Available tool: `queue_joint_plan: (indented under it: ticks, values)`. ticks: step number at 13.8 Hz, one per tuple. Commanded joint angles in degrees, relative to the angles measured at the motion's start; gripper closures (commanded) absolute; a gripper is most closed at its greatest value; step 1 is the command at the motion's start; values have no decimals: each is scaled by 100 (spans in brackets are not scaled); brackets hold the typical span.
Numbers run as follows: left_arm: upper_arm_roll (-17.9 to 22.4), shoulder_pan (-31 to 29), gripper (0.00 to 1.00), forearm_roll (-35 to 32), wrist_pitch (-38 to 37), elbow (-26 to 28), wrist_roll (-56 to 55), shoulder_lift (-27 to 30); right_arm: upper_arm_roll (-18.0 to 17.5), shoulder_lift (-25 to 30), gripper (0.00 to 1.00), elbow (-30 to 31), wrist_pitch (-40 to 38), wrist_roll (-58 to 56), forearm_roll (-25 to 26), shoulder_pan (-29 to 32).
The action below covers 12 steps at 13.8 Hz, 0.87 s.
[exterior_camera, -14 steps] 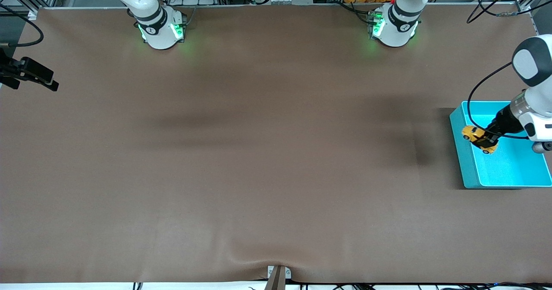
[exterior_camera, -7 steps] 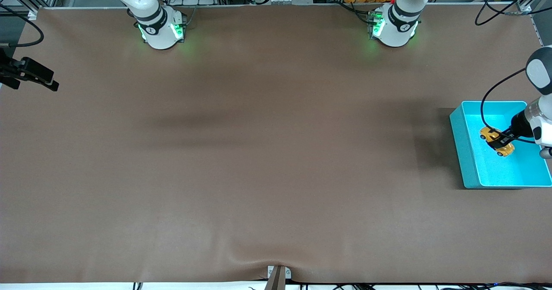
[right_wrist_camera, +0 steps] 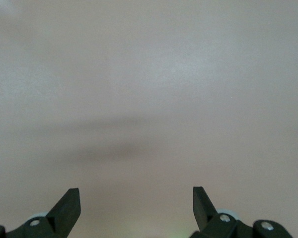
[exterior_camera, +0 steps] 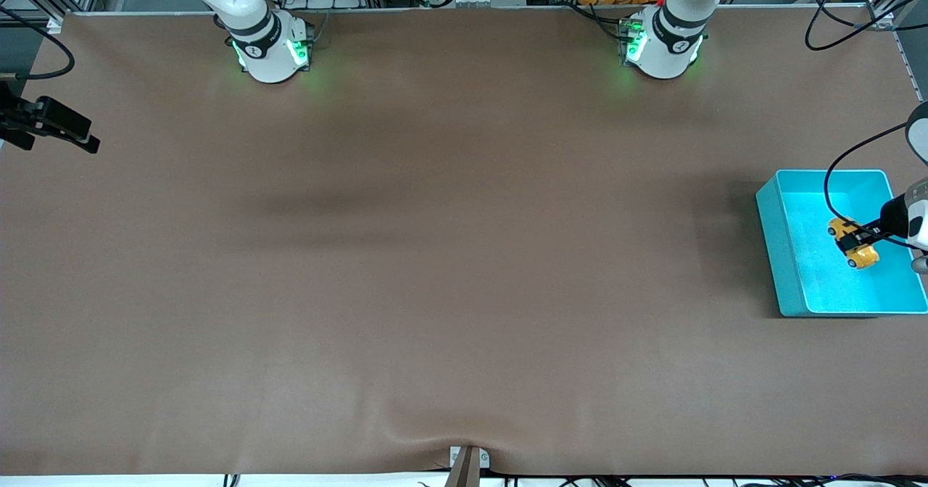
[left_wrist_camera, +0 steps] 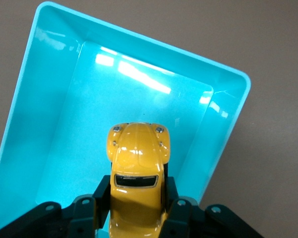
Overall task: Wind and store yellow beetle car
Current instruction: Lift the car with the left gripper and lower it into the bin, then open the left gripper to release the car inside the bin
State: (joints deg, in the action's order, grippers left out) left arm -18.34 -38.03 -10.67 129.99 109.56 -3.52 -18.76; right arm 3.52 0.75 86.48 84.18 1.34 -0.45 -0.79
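left pincer clamps yellow beetle car crosswise, nose over teal bin.

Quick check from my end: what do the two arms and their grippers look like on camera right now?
Both arms are glossy white with black joint bands; green lights glow at the right arm's base and the left arm's base. A black cable loops beside the left arm's wrist. The left gripper and the right gripper have matte black fingers with small silver screws.
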Motion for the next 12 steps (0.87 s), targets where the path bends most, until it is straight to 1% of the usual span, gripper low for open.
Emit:
queue_joint_plan:
  ticks: [1,3,5,8,12]
  values:
    - [-65,-55,100,-163,227,-111,447,-206,52,118,0,106,46,-2,89,-61]
    - [-65,-64,100,-181,430,-93,877,-356,43,136,0,106,28,-2,98,-44]
    - [-65,-186,100,-470,641,-58,1256,-505,26,110,0,106,46,-2,89,44]
    - [-65,-283,100,-936,904,3,1336,-751,-229,127,0,97,28,-2,89,246]
    - [-65,-381,100,-981,993,4,1354,-1068,-229,127,0,97,28,-2,89,238]
